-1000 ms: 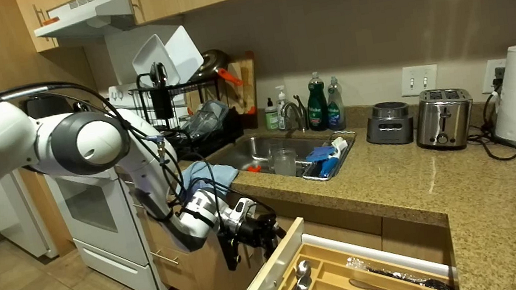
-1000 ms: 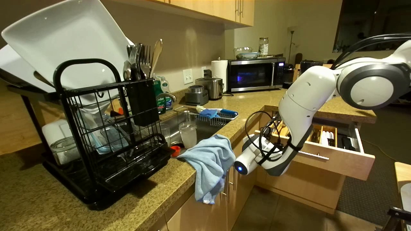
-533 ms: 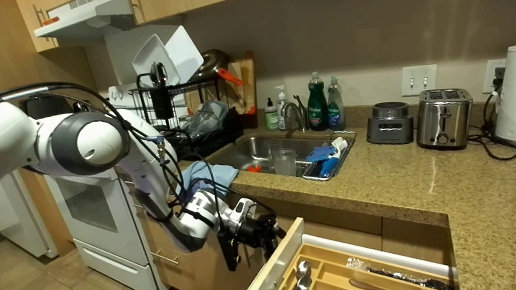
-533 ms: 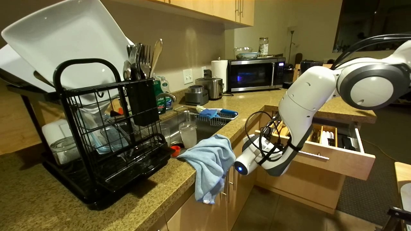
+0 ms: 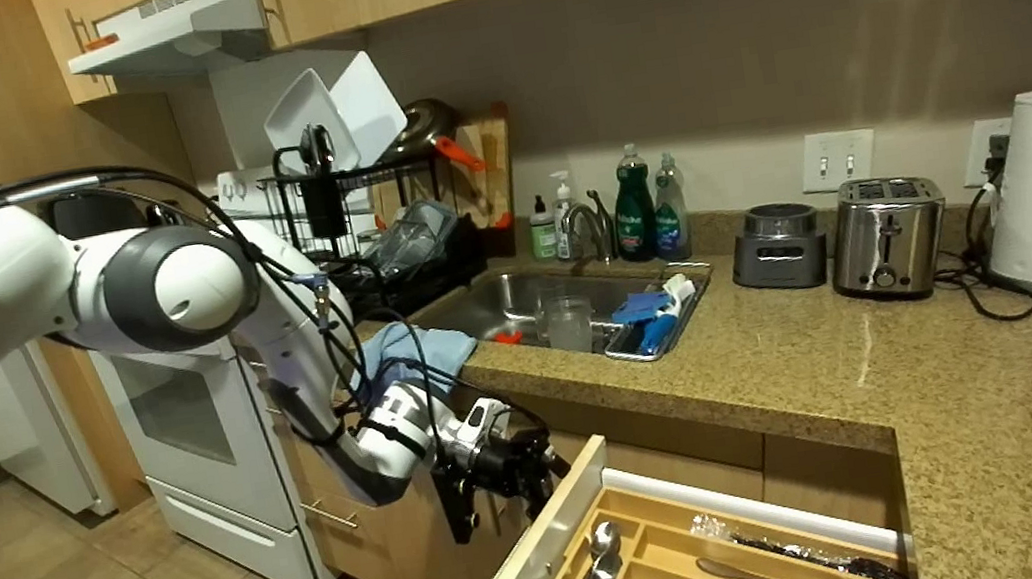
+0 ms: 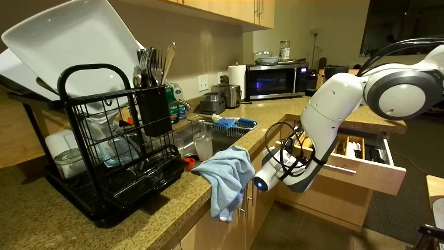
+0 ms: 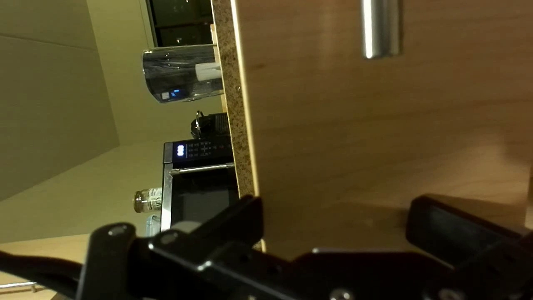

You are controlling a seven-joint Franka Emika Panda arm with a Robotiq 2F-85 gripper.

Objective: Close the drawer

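Observation:
The wooden drawer (image 5: pixel 563 515) stands open, holding a cutlery tray with spoons and other utensils. Its front panel also shows in an exterior view (image 6: pixel 373 177), with a silver bar handle (image 6: pixel 340 168). My gripper (image 5: pixel 550 485) is at the outer face of the drawer front, near the end closest to the sink. In the wrist view the gripper (image 7: pixel 335 221) is open, with nothing between its fingers. The drawer front (image 7: pixel 354 125) fills the right side there, and its handle (image 7: pixel 374 29) shows at the top. I cannot tell whether the fingertips touch the panel.
The granite counter (image 5: pixel 711 383) runs above the drawer opening. A blue towel (image 6: pixel 227 177) hangs over the counter edge by the sink (image 5: pixel 507 296), close to the wrist. Lower cabinets stand behind the gripper. A black dish rack (image 6: pixel 104 93) is beside the sink.
The arm has dipped very slightly. The drawer has shifted by a hair, seemingly outward. The gripper stays by the drawer front.

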